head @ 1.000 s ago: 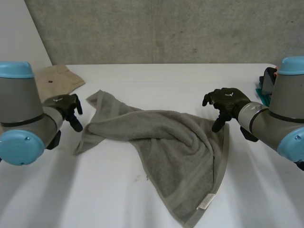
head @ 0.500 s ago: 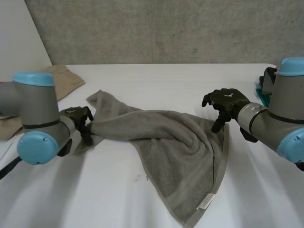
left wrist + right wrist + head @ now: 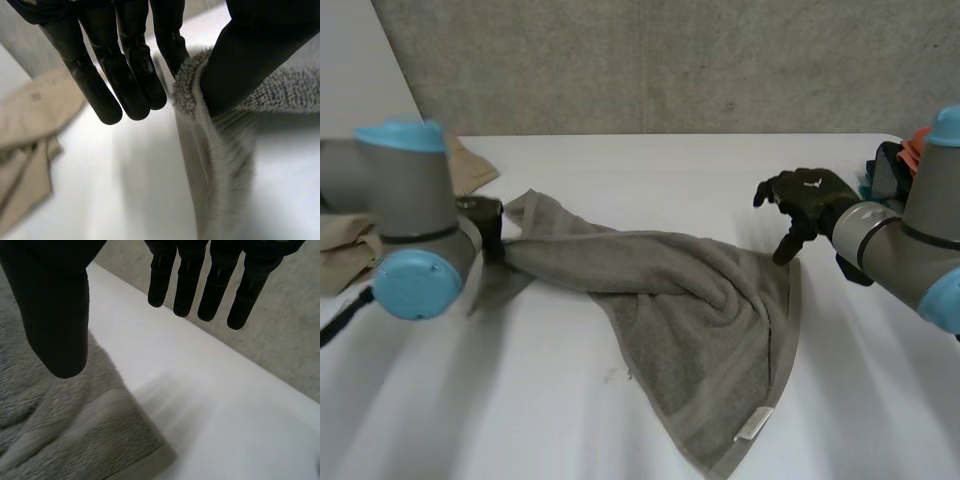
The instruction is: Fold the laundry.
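A grey towel (image 3: 670, 290) lies crumpled on the white table (image 3: 650, 160), with one corner and its label pointing toward me. My left hand (image 3: 485, 225) is at the towel's left edge. In the left wrist view its thumb (image 3: 250, 50) pinches the towel's thick hem (image 3: 220, 150) against a finger, while the other fingers (image 3: 125, 75) hang straight beside it. My right hand (image 3: 805, 200) hovers over the towel's right corner. Its fingers (image 3: 200, 280) are straight and spread, the thumb (image 3: 55, 305) is above the towel (image 3: 60, 420), and it holds nothing.
Tan clothing (image 3: 470, 165) lies at the table's back left, also beside my left hand (image 3: 30, 125). Dark and coloured items (image 3: 890, 170) sit at the right edge. A concrete wall (image 3: 670, 60) stands behind the table.
My left arm swung in to the right, and its hand reached the towel's left edge and closed on it. The right hand shifted slightly right and stayed open.
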`<control>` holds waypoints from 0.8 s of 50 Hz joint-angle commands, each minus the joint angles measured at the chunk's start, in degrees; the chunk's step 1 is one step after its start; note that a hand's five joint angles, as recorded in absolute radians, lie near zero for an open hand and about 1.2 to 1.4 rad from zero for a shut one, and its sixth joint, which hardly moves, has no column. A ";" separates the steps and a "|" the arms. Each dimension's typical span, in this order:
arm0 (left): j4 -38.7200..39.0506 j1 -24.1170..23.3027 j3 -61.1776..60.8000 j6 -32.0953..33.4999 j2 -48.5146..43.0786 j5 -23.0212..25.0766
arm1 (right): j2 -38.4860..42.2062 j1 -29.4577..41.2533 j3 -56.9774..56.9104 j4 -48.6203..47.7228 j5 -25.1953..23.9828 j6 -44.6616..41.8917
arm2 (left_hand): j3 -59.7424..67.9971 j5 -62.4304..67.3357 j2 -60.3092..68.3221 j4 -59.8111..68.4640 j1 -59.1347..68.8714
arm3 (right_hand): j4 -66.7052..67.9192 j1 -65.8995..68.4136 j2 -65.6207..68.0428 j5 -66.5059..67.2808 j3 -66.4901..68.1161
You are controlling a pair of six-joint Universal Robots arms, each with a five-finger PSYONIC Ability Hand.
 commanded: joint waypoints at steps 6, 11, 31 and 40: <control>0.23 -0.60 -12.98 19.95 27.91 10.35 | 5.49 0.63 -15.09 7.17 -8.83 -0.47 | 12.02 13.55 11.72 11.53 13.31 | -5.07 -4.95 -4.51 -5.59 -4.86; 2.25 -1.48 -19.30 29.44 37.22 13.60 | 13.31 2.74 -26.60 13.23 -13.67 2.16 | 12.02 13.55 11.72 11.53 13.31 | -8.61 -8.49 -8.05 -9.13 -8.40; 18.34 0.80 -33.29 31.93 55.44 28.72 | 35.03 15.49 -46.04 19.84 -21.85 7.62 | 12.02 13.55 11.72 11.53 13.31 | 17.01 17.14 17.57 16.49 17.22; 20.44 9.50 -29.70 28.50 49.73 29.43 | 28.63 11.10 -58.16 1.14 2.13 13.33 | 12.02 13.55 11.72 11.53 13.31 | 50.96 51.08 51.52 50.43 51.16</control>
